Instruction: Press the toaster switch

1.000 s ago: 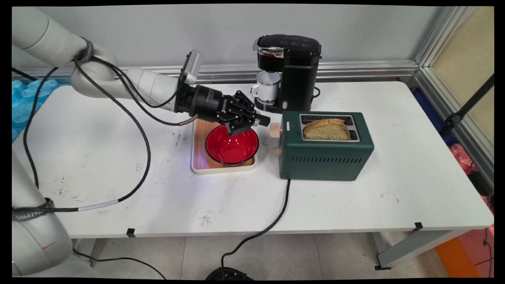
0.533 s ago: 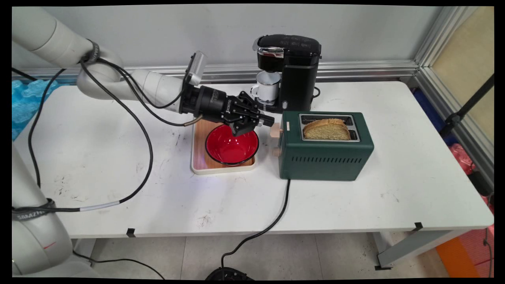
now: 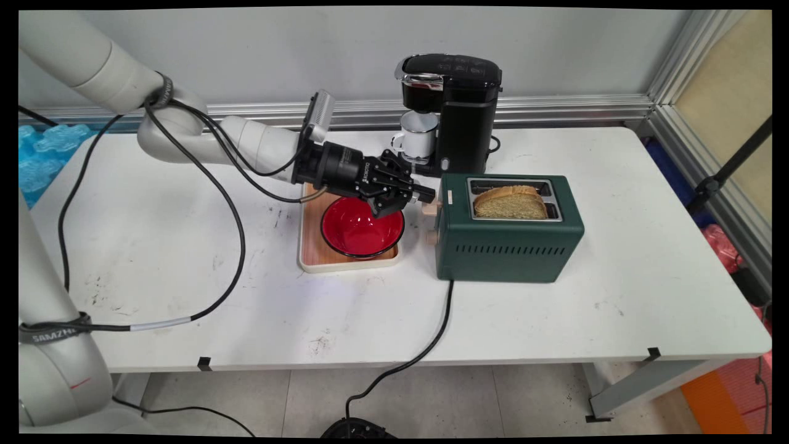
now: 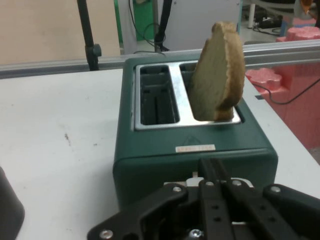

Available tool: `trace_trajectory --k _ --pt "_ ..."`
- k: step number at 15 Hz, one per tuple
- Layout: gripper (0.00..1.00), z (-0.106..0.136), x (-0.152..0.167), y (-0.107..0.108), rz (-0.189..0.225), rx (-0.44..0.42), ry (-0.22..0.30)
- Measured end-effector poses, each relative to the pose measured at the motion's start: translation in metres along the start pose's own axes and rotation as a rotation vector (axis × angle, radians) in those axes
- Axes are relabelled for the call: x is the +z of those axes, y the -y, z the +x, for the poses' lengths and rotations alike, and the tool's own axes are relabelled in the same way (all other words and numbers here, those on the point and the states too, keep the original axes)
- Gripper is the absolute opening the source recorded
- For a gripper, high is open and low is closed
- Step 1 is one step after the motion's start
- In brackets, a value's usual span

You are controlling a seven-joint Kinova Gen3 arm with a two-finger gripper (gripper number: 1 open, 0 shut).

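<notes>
My gripper is shut, its fingers pressed together, and it points at the left end of a dark green toaster. The fingertips sit just above the toaster's beige lever, touching it or very nearly so. A second beige knob lies lower on the same end. A slice of brown bread stands in the nearer slot; the farther slot is bare. In the hand view the shut gripper covers the toaster end, and the bread rises from the right slot.
A red bowl rests on a wooden tray under my wrist. A black coffee machine with a white mug stands behind the toaster. The toaster's black cord runs over the table's front edge.
The arm has moved right and slightly down, carrying the shut gripper from over the bowl's far rim to the toaster's lever. The bread and lever have not shifted.
</notes>
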Motion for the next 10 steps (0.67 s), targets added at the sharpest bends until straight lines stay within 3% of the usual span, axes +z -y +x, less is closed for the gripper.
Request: trace_trajectory --k 10 --pt "0.00 -0.026 0.002 0.006 0.008 -0.011 0.048"
